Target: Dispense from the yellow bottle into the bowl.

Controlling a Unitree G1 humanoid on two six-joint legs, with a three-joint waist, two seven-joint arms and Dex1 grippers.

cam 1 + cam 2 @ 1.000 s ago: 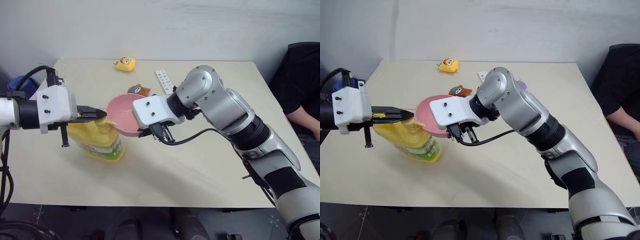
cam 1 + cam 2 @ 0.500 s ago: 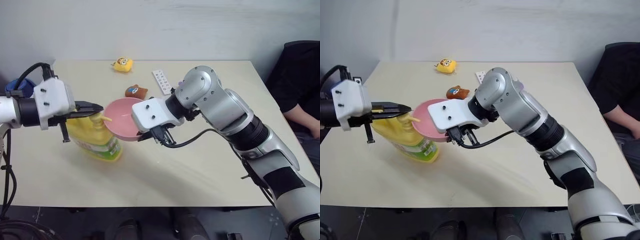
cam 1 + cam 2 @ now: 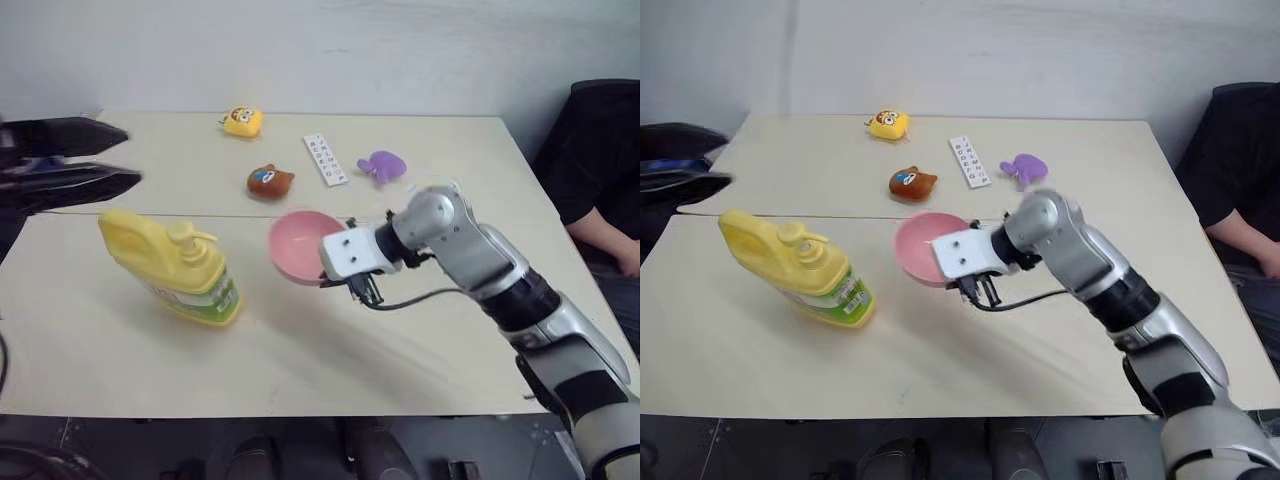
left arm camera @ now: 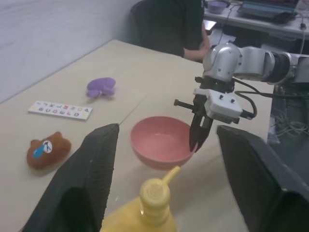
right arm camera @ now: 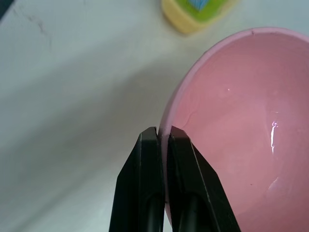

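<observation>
Left eye view, items by size.

Surface [image 3: 330,370]: pale tabletop carrying the yellow bottle.

Yellow bottle [image 3: 172,268]: stands on the surface toward the robot's left, apart from both grippers. Long axis is upright, the base down, the pump top up. Handle faces the robot's left; the pump spout [image 4: 172,172] points toward the bowl.

Bowl [image 3: 298,247]: pink, just right of the bottle with a gap between them, tilted so its opening faces partly toward the bottle. No contents can be made out inside.

Right gripper [image 5: 163,132]: fingers pressed together on the bowl's rim, pinching it.

Left gripper [image 4: 164,145]: fingers spread wide, holding nothing, raised above and behind the bottle.

Step in hand, by my reading: bowl being lowered away from the spout, pump unattended. Next move calls for the right gripper to set the bowl down on the surface and let go.
</observation>
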